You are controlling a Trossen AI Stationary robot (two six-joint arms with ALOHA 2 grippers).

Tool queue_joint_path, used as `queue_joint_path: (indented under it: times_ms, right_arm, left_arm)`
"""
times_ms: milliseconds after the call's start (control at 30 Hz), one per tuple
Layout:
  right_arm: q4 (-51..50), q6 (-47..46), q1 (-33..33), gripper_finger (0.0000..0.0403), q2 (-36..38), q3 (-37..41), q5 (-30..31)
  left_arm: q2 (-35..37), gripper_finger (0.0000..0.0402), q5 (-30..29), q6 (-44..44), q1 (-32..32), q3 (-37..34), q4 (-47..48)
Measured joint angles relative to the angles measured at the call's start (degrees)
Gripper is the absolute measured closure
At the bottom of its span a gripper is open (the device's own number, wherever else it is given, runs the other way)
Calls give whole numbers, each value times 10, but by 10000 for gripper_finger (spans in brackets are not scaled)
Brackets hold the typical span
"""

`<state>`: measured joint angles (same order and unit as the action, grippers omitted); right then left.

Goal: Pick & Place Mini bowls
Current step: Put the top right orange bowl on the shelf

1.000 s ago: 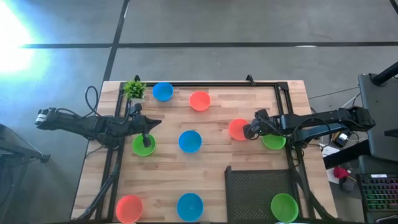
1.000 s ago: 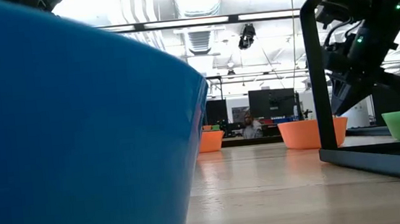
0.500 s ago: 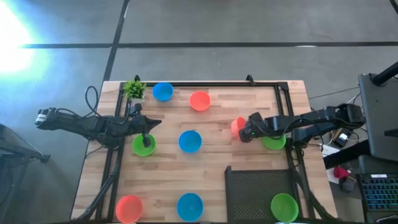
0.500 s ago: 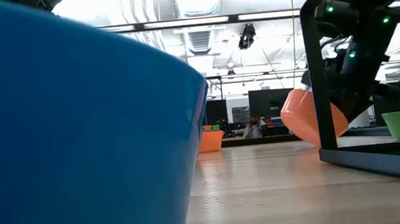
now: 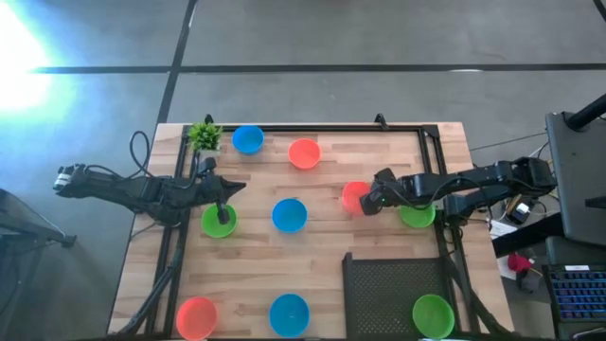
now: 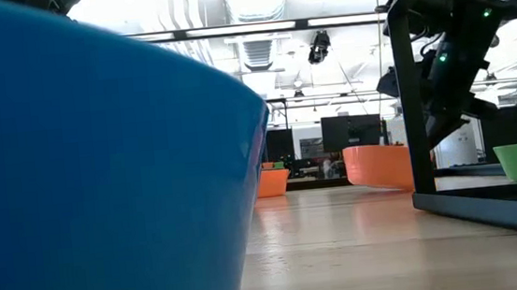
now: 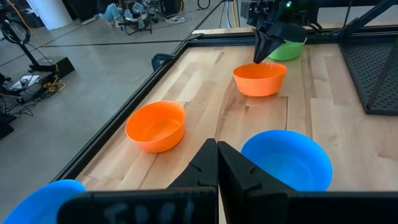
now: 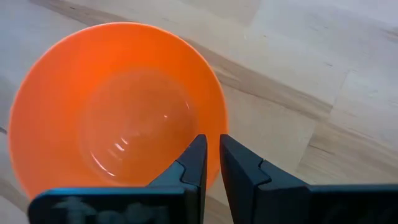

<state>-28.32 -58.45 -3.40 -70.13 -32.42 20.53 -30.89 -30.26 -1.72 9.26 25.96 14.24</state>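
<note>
My right gripper (image 5: 372, 200) is shut on an orange mini bowl (image 5: 354, 197) right of the table's middle; the left wrist view shows this bowl (image 7: 259, 79) under the gripper (image 7: 263, 50). My left gripper (image 5: 224, 212) is shut over a green bowl (image 5: 218, 224) at the table's left. Its wrist view shows the shut fingers (image 7: 217, 169) high over the table, so it does not touch that bowl. Standing on their bases are two blue bowls (image 5: 248, 139) (image 5: 290, 215), an orange one (image 5: 304, 152) and a green one (image 5: 418, 216) partly under the right arm. My right gripper pinches the orange bowl's rim (image 8: 214, 138) on the side toward the table's right, one finger (image 8: 194, 163) inside the bowl and the other (image 8: 241, 169) outside. The fingers come from above, slanting in from the right. The bowl is tipped a little, its left side raised; whether it is clear of the table I cannot tell.
Along the near edge sit an orange bowl (image 5: 197, 317), a blue bowl (image 5: 289, 314) that fills the low view (image 6: 102, 177), and a green bowl (image 5: 432, 314) on a black mesh platform (image 5: 393, 289). A small potted plant (image 5: 204, 135) stands at the far left corner.
My right gripper has moved toward the table's left with the orange bowl. The bowl stood on the table a second ago, tipped up as it was moved, and is still tipped a little now, a little farther left. The left arm has kept still.
</note>
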Motion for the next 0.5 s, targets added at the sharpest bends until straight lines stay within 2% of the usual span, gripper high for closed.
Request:
queue_joint_path:
  times_ms: [500]
  right_arm:
    - [-1, 4, 0, 360, 3, 0, 5]
  left_arm:
    - [0, 402, 0, 0, 0, 0, 0]
